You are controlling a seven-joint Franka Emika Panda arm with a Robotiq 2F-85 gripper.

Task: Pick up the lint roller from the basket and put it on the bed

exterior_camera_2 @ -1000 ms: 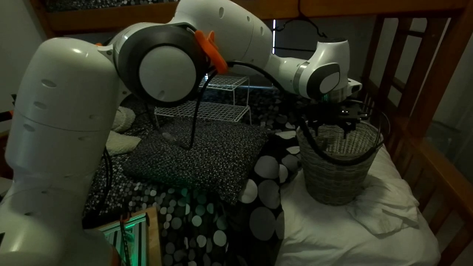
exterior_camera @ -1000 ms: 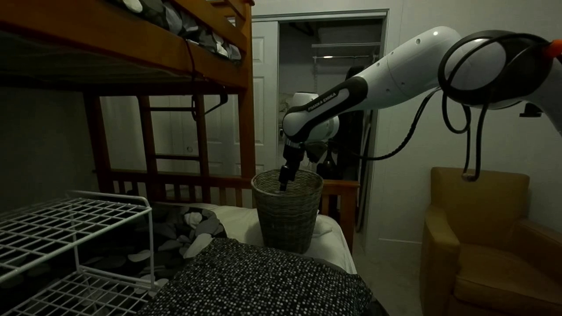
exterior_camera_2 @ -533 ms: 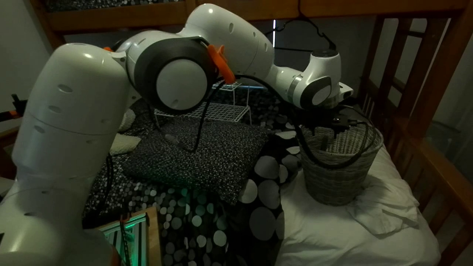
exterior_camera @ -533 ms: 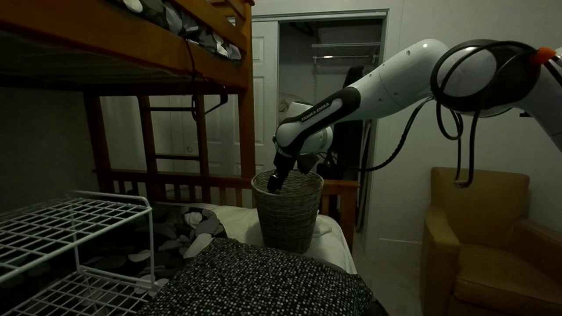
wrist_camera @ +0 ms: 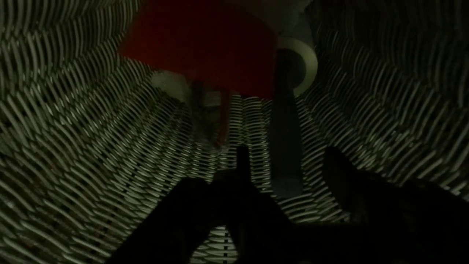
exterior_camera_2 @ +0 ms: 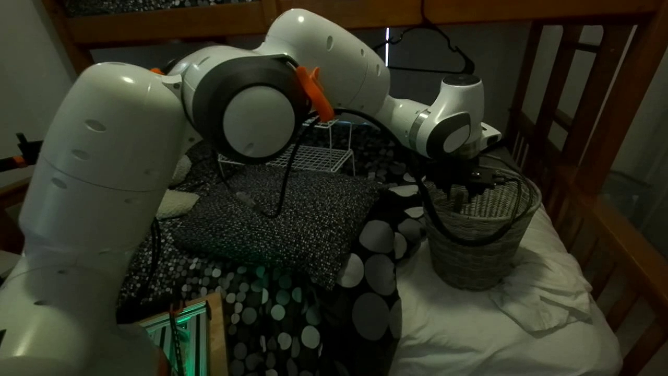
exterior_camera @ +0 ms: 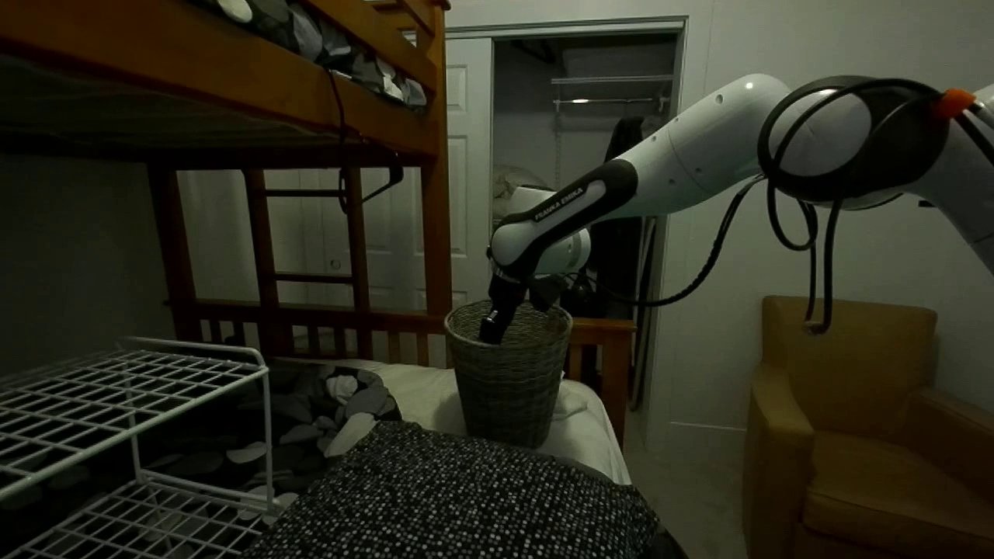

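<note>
The grey woven basket (exterior_camera: 509, 388) stands on the white sheet of the bed (exterior_camera_2: 501, 334), shown in both exterior views. Inside it, in the wrist view, the lint roller (wrist_camera: 286, 121) leans against the weave, its dark handle pointing toward me and a pale ring-shaped roll at its far end. Its handle also shows as a dark upright piece (exterior_camera_2: 458, 202) in an exterior view. My gripper (wrist_camera: 287, 148) reaches down past the rim with its jaws partly open. The handle lies between the two dark fingers, with weave visible on both sides of it.
Beyond the handle, a red flat item (wrist_camera: 209, 47) and a clear packet (wrist_camera: 207, 113) lie in the basket. A white wire rack (exterior_camera: 194, 373) and a speckled pillow (exterior_camera_2: 282, 214) are on the bed. A hanger (exterior_camera_2: 428, 69) hangs from the upper bunk.
My arm has come down, bringing the gripper lower into the basket, and shifted slightly sideways. The gap between the fingers has narrowed around the handle. The basket stays in place.
</note>
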